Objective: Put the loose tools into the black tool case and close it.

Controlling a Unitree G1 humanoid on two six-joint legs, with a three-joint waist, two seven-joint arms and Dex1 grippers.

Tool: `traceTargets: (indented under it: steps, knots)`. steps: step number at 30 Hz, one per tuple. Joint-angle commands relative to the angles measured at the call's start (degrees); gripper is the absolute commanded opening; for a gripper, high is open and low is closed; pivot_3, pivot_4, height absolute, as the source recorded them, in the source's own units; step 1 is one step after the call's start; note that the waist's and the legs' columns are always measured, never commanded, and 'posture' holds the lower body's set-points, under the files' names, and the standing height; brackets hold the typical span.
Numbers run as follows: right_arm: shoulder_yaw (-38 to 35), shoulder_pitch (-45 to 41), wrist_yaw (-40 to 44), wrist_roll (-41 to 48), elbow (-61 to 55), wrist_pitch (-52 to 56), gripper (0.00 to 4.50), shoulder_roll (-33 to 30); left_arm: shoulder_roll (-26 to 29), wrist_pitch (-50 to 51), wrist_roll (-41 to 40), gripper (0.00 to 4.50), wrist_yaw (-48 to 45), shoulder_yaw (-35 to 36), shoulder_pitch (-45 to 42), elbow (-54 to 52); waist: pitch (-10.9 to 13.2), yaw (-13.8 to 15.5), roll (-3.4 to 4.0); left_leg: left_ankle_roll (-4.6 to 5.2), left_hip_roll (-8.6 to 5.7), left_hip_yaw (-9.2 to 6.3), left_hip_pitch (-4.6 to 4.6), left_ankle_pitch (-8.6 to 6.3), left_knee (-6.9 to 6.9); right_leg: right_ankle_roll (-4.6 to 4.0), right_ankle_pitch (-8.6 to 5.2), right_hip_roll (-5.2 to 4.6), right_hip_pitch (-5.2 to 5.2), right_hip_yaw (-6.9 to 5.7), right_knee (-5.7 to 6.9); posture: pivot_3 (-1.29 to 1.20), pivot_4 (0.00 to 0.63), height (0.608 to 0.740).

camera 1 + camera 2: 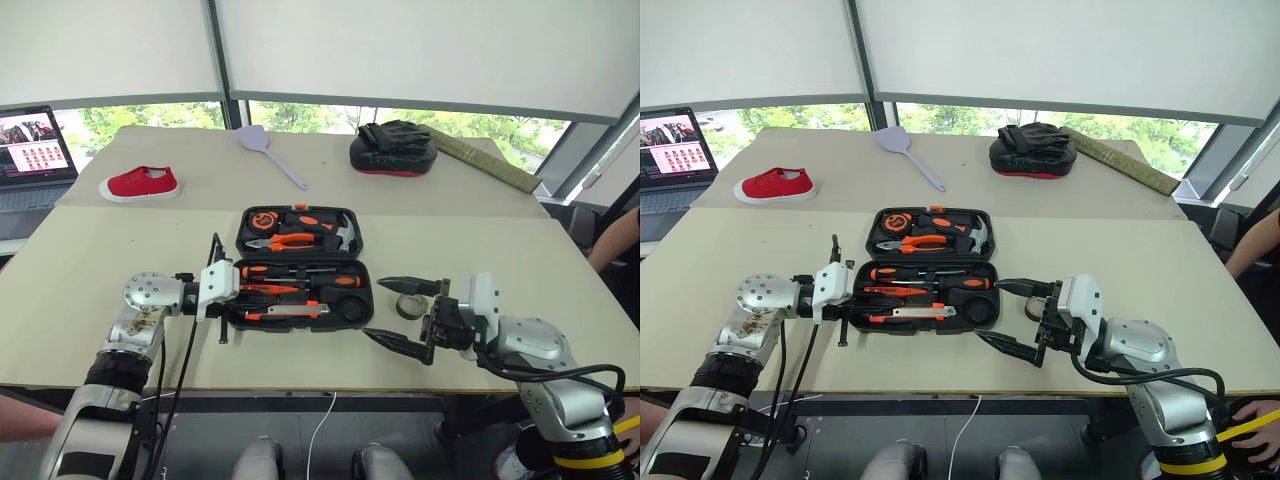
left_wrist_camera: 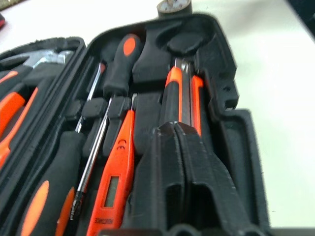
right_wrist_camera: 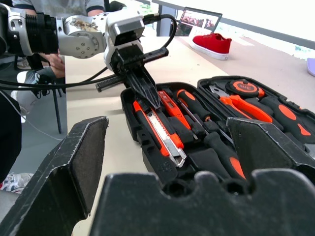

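Observation:
The black tool case (image 1: pixel 232 268) lies open mid-table, its lid flat behind. In the front half sit two orange-and-black screwdrivers (image 1: pixel 300 270), a slim orange tool (image 2: pixel 115 182) and the utility knife (image 3: pixel 165 130). My left gripper (image 3: pixel 147 91) is shut with nothing between its fingers (image 2: pixel 170 162). It points into the case's left end, with its tips just over the knife's end. My right gripper (image 1: pixel 373 310) is open and empty, hovering off the case's right end. The small grey tape roll (image 1: pixel 408 305) sits on the table just behind the right gripper.
Orange-handled pliers (image 1: pixel 290 240) and a hammer (image 1: pixel 345 232) fill the lid. On the far table lie a red shoe (image 1: pixel 140 183), a lilac spatula (image 1: pixel 270 150) and a black padded mitt (image 1: pixel 393 148). A laptop (image 1: pixel 30 150) stands far left. A person's arm (image 1: pixel 615 240) shows at right.

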Motion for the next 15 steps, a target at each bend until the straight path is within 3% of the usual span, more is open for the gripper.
traceTargets:
  steps: [1, 9, 15]
  knots:
    - [-0.87, 0.20, -0.02, 0.29, -1.41, -1.06, 4.50, 0.15, -1.05, 0.55, 3.64, 0.07, 3.37, -2.10, -0.33, 1.74, -0.05, 0.12, 0.08, 0.00, 0.00, 0.00, 0.01, 0.00, 0.00, 0.01, 0.01, 0.00, 0.01, 0.00, 0.01, 0.00, 0.150, 0.740]
    - [-0.84, -0.14, 0.66, 0.39, -0.56, -0.91, 4.50, 0.02, -0.16, 8.19, 10.02, 0.07, 5.97, -8.05, 2.21, 0.24, -0.47, 0.40, 0.34, 0.12, -0.02, 0.00, 0.09, 0.08, 0.05, 0.20, -0.09, -0.02, 0.11, 0.04, -0.04, 0.00, 0.150, 0.740]
    - [-2.26, 1.00, 1.80, 0.74, -0.19, -1.22, 4.50, -1.02, -1.68, 9.52, 5.36, 0.07, 7.74, -5.09, 4.06, -3.17, -1.18, 0.49, 0.74, 0.13, -0.04, 0.00, 0.11, 0.07, 0.04, 0.14, -0.18, -0.03, 0.11, 0.08, -0.06, 0.00, 0.150, 0.740]
